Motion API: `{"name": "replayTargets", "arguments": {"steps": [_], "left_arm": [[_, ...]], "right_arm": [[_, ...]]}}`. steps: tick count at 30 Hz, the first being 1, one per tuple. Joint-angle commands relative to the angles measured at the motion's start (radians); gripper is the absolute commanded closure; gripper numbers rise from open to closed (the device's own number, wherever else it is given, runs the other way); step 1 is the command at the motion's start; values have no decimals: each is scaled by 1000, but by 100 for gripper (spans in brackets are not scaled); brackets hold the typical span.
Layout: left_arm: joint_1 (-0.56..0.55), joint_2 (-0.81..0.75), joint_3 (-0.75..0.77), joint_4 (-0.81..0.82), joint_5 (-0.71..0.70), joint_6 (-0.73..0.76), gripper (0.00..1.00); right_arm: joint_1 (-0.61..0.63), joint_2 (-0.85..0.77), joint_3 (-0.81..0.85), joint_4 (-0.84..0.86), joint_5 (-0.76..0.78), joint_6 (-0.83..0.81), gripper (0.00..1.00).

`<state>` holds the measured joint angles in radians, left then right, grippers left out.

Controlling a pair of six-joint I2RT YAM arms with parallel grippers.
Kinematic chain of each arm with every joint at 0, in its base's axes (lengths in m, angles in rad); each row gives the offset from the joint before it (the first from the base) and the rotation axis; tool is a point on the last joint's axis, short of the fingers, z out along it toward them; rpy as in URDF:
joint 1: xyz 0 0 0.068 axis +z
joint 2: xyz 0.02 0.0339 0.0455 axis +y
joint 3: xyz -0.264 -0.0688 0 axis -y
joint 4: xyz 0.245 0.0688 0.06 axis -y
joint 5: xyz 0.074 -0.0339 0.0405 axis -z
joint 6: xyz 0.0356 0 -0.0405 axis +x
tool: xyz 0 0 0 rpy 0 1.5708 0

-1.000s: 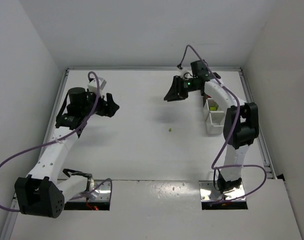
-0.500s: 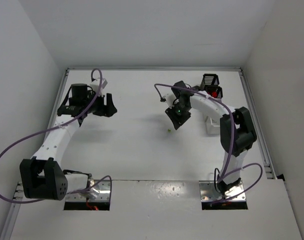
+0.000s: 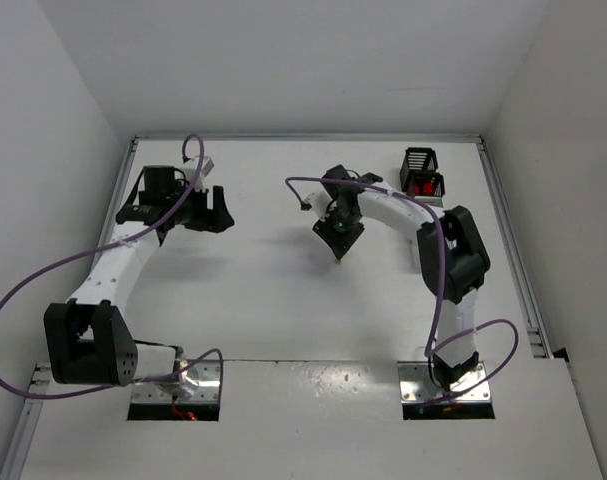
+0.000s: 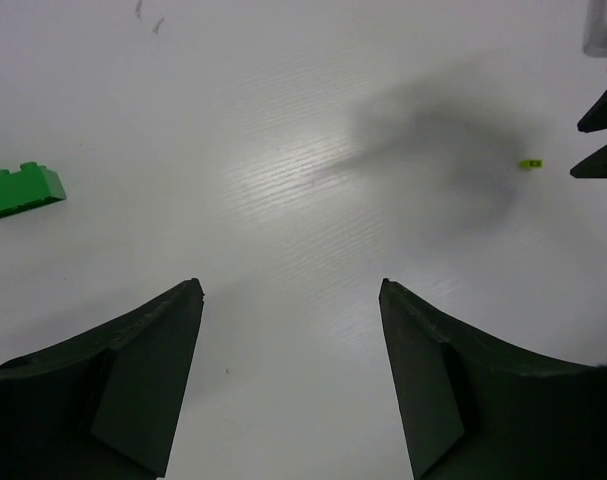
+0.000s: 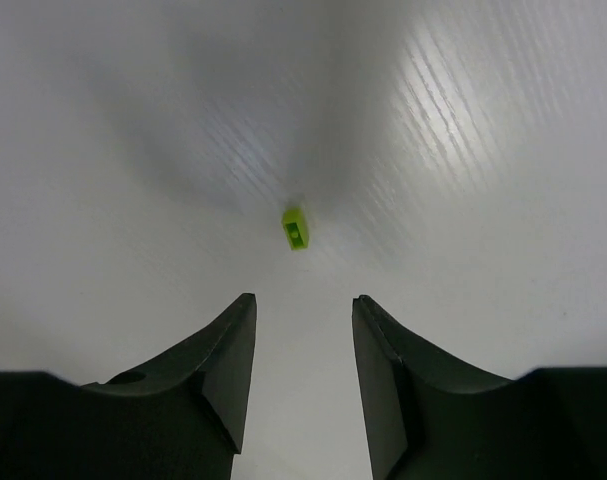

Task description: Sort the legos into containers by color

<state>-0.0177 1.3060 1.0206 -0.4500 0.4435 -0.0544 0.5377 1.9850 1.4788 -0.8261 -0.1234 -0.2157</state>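
Pick-up step, I judge: the right gripper hangs parted, empty, over the lime brick at mid-frame — next it should drop straight and close. The left gripper gapes empty; a green brick lies at its view's left edge.

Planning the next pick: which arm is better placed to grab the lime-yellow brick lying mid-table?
Right. The right gripper hangs close above the lime-yellow brick, parted jaws lined up with it. The left gripper sees that brick only far off, at its view's right edge.
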Motion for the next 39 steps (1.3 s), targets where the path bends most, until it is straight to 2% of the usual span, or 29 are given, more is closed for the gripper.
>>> {"name": "replayTargets", "arguments": {"steps": [1,16,20,26,31,39], "left_arm": [[19,-30,32,2,18,-5,23],[47,-1,41,31,40,-33,16],[56,-1,41,31,40,-44,1],[56,9,41,40,40,-53,1],[56,18,50,40,-15,-96,1],[56,18,59,40,-15,-114,1]], "right_arm": [[18,32,55,2,-7,-28,56],[45,121,86,22,2,-28,60],[45,121,77,31,14,-28,61],[45,130,67,31,24,-28,61],[45,150,58,31,15,-28,67],[45,150,22,51,14,-28,77]]}}
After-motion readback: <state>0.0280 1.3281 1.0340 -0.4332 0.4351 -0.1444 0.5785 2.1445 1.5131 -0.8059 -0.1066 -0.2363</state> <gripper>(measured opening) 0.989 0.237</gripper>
